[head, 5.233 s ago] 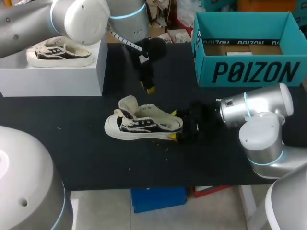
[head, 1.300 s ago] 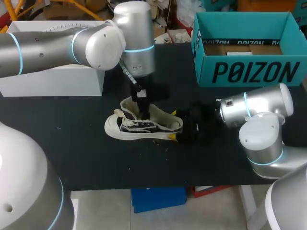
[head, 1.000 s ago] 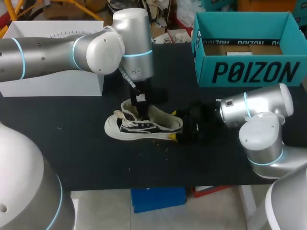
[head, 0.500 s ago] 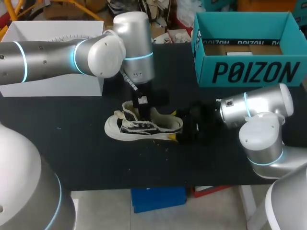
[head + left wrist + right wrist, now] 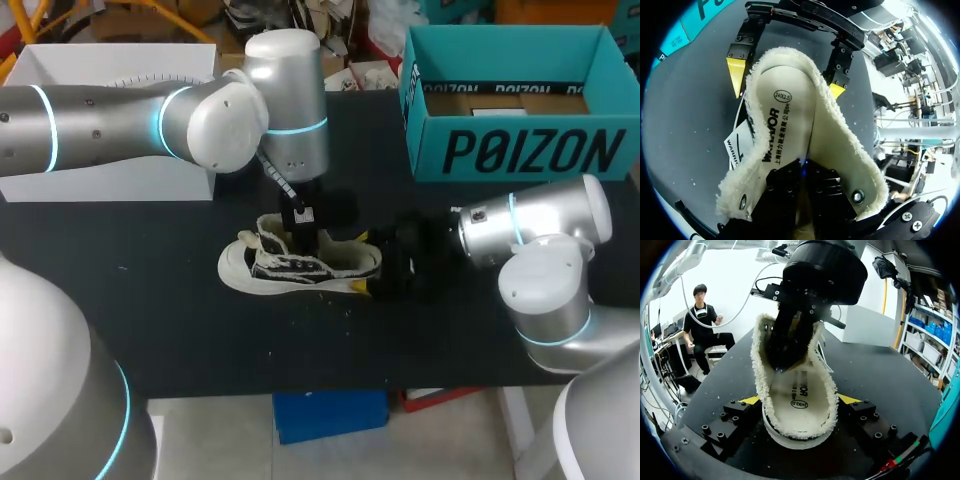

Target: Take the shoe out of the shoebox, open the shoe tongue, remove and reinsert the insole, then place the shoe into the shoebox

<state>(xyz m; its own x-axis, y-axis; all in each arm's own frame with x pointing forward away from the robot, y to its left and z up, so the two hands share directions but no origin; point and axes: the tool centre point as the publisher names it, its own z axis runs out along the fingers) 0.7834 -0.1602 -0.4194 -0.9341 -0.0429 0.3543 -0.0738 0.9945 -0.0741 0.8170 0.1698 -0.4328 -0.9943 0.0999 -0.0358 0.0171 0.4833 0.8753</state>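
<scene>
One teal shoebox (image 5: 520,150) at 1 o'clock, white slip (image 5: 498,111) inside; shoe (image 5: 325,262) on black table (image 5: 150,300), centre.
Your right gripper (image 5: 360,262) clamps its heel from 3 o'clock; left gripper (image 5: 302,238) inside it, grip unclear.

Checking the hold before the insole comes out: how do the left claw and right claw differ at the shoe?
The left claw points down from above; the right claw lies low along the table. The left claw is inside the shoe, over the insole; the right claw is outside, a yellow tip against each side of the heel. Both meet the same shoe.
</scene>
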